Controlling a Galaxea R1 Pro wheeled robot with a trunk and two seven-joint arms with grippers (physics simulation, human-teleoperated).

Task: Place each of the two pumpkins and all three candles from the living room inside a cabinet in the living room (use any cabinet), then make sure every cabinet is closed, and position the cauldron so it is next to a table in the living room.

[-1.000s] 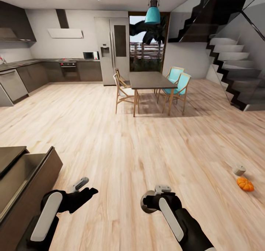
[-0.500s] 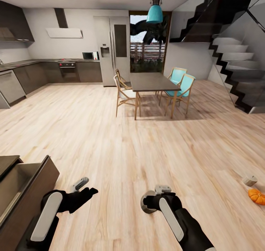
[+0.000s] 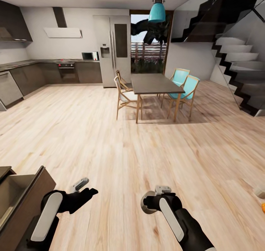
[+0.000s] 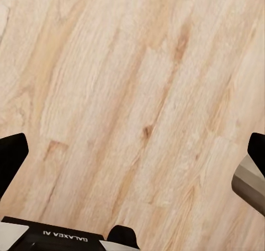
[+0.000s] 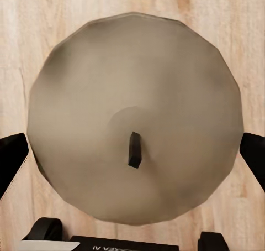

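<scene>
Left gripper (image 3: 81, 189): hangs low over the wooden floor (image 3: 121, 140), fingers spread wide with nothing between them; its wrist view shows bare planks.
Right gripper (image 3: 156, 195): clenched on a candle (image 5: 135, 118), a grey-beige cylinder seen end-on with a dark wick, a finger on either side.
Cabinet (image 3: 22, 203): dark-brown unit at the head view's lower left, a drawer pulled open, pale inside showing.
Second candle (image 3: 260, 190): on the floor at the right edge, cut off by the frame.
Pumpkin (image 3: 263, 206): an orange sliver just beside that candle.
Dining table (image 3: 154, 83): well beyond, with chairs.
</scene>
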